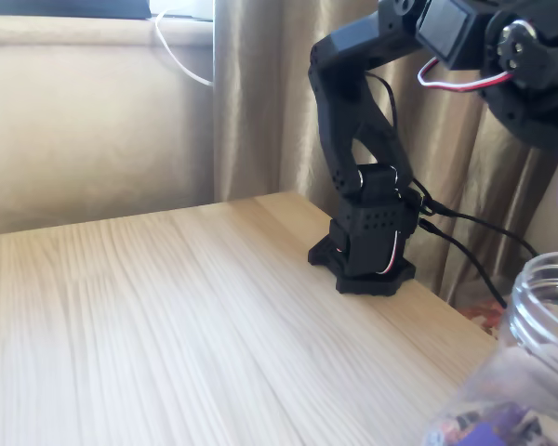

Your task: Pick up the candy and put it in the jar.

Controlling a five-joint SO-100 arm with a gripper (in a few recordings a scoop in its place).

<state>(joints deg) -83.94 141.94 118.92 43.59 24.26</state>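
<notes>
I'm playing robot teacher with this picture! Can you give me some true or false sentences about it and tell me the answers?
1. The table is wooden. True.
2. The jar stands at the picture's left edge. False: it is at the lower right.
3. The arm is black. True.
4. A curtain hangs behind the arm. True.
5. A lid covers the jar. False: its threaded mouth is open.

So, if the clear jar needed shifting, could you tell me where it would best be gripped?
Probably at the threaded rim of the jar, coming down from above. It stands upright with its mouth open, so the thin wall there could be pinched from inside and outside. The body below looks too wide to span.
</notes>
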